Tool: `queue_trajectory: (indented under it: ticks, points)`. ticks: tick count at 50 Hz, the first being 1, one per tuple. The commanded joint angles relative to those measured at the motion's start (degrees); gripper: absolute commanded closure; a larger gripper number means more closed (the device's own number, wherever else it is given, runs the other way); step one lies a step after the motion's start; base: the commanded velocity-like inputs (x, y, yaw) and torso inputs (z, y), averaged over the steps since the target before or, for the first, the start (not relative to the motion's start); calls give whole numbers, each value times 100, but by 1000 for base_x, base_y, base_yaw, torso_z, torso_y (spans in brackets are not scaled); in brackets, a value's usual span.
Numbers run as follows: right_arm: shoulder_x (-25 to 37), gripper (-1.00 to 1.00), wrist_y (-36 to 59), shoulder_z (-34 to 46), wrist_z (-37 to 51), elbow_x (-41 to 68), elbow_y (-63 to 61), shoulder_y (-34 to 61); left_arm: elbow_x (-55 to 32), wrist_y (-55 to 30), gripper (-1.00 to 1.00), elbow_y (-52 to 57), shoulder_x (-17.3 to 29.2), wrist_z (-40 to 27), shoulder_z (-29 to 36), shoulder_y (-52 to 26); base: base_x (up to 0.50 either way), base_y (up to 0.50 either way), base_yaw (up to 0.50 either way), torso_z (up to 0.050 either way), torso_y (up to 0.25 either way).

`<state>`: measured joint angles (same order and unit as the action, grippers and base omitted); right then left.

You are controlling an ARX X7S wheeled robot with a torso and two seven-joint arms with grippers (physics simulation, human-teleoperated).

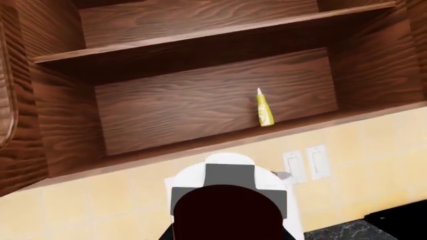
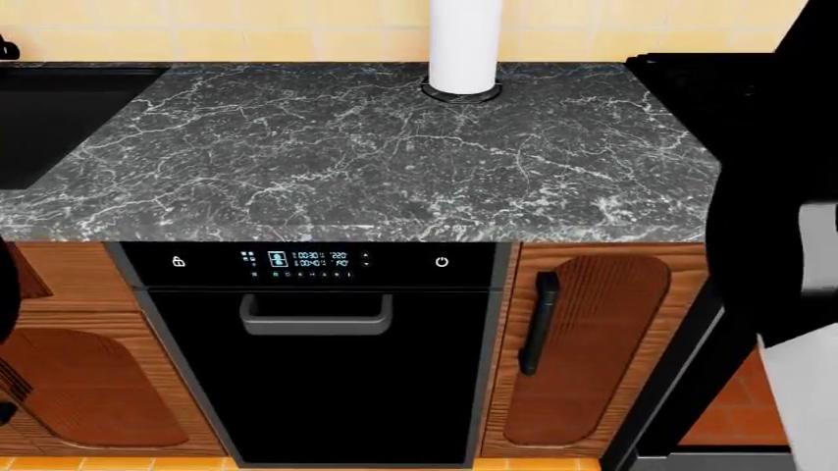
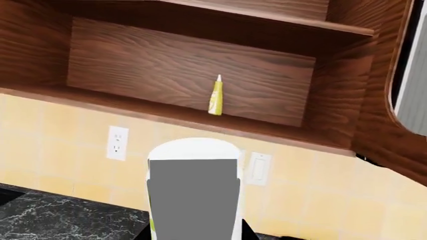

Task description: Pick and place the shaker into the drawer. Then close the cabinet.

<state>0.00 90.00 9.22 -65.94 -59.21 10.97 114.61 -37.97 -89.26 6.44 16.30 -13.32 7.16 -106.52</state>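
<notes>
The shaker is the yellow bottle in the wall cabinet, and a drawer front shows left of the dishwasher. Both wrist views look up into the open wall cabinet [image 1: 200,100] [image 3: 187,65] of dark wood; its door [image 1: 7,100] [image 3: 400,125] is swung aside. A dark mass at the near edge of the left wrist view is my left gripper [image 1: 227,220]; its fingers cannot be made out. Of my right gripper the white and grey body shows, with thin dark slivers [image 3: 248,231] beside it. Both grippers appear at the edges of the head view.
A tall white cylinder [image 2: 465,44] [image 1: 230,172] [image 3: 193,190] on a black ring stands at the back of the marble counter [image 2: 367,157]. The shaker, a yellow bottle [image 1: 264,107] [image 3: 215,96], stands on the cabinet's lower shelf. Below the counter is a dishwasher [image 2: 321,363]; a sink [image 2: 53,108] lies left.
</notes>
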Motion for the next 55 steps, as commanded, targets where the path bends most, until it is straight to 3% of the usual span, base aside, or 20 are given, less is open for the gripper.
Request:
queue_trajectory:
  ticks: [1,9,45,55]
  points:
    - [0,100,0,-75,-1587,-1555,-399,-509,-811,84,100,463,325,-720,12,475,0,0,0,0,0]
    - [0,100,0,-151,-2390,-2328,-600,-795,-1247,-9,100,867,390,-1050,-100,877,0,0,0,0,1]
    - [0,100,0,-76,-2405,-2233,-1485,-2029,-2414,163,100,1983,883,-2010,-317,2377,0,0,0,0,1]
    - [0,100,0,-97,-2405,-2289,-2167,-2759,-2644,453,100,2263,952,-2210,-515,2849,0,0,0,0,1]
